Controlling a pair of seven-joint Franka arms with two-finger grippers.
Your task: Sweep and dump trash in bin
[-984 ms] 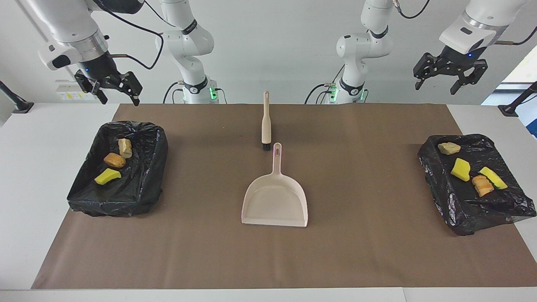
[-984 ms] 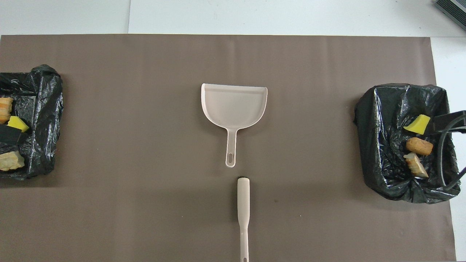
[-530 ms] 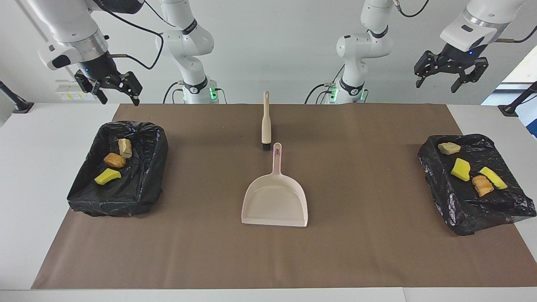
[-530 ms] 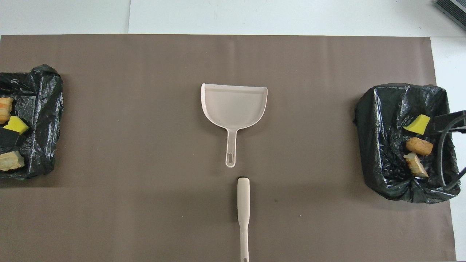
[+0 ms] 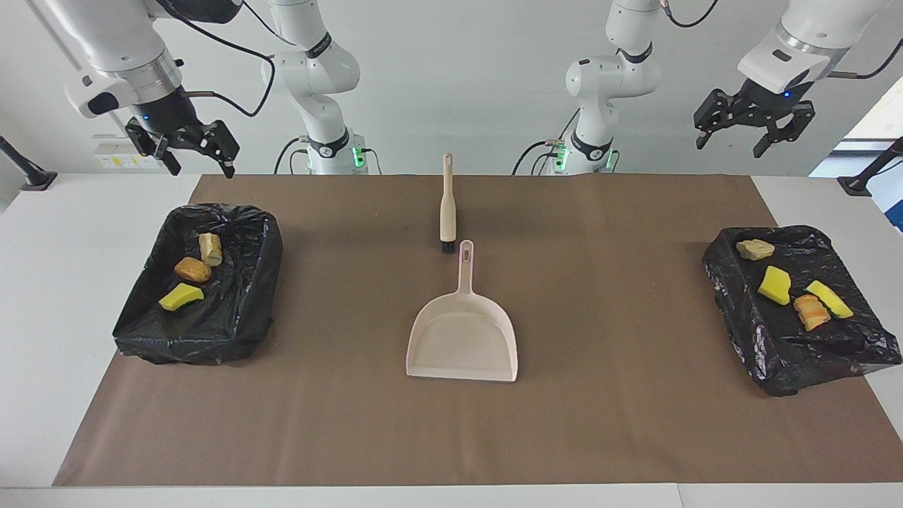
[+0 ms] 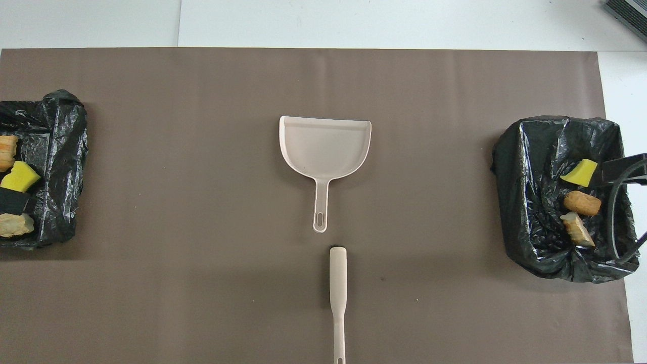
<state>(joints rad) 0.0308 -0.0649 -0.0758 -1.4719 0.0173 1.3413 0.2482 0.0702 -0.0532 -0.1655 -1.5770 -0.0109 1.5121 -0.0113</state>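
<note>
The trash lies in two black-lined bins. The bin (image 5: 197, 331) at the right arm's end holds a pale lump (image 5: 210, 248), a brown lump (image 5: 192, 269) and a yellow wedge (image 5: 180, 297). The bin (image 5: 811, 360) at the left arm's end holds several chunks, among them a yellow wedge (image 5: 774, 285) and an orange lump (image 5: 811, 312). My right gripper (image 5: 202, 166) hangs open and empty high over its bin. My left gripper (image 5: 732, 143) hangs open and empty high over the other bin.
A beige dustpan (image 5: 462, 339) lies mid-table on the brown mat (image 5: 635, 409), its handle pointing toward the robots. A beige brush (image 5: 447, 204) lies in line with it, nearer to the robots, bristles beside the handle's tip.
My left gripper has drawn back a little toward its base, uncovering more of a yellow wedge in the overhead view. The right arm, dustpan, brush and trash have not moved.
</note>
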